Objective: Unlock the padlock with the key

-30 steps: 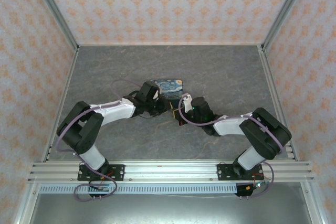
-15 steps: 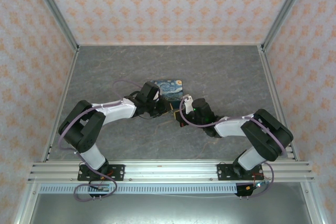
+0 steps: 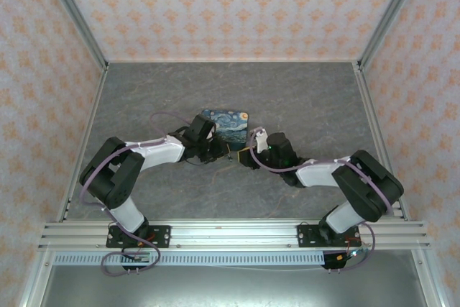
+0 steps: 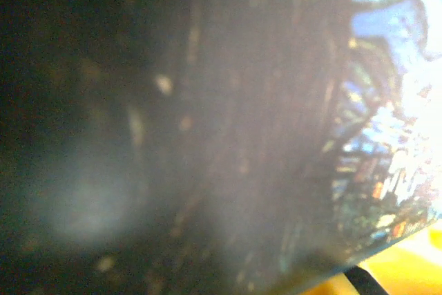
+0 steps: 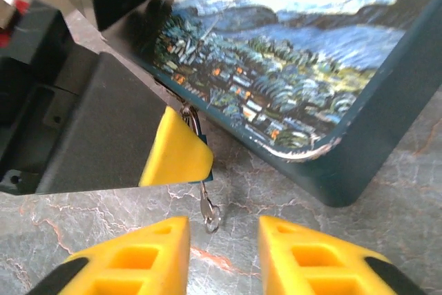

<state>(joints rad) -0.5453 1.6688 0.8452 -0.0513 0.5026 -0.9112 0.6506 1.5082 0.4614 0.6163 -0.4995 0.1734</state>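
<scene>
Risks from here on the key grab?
The key is tiny and sits just ahead of the fingertips of the open right gripper; closing now could miss or knock it.
The left pad covers most of the padlock; twisting the key may rotate the lock in that hold.

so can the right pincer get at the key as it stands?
Probably yes. The key hangs below the padlock, just ahead of the open right pincer, nothing between; the left pincer sits close above.

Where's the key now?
Right wrist view: the key hangs below the left gripper's yellow pad, just ahead of the open right gripper, beside the painted box.
</scene>
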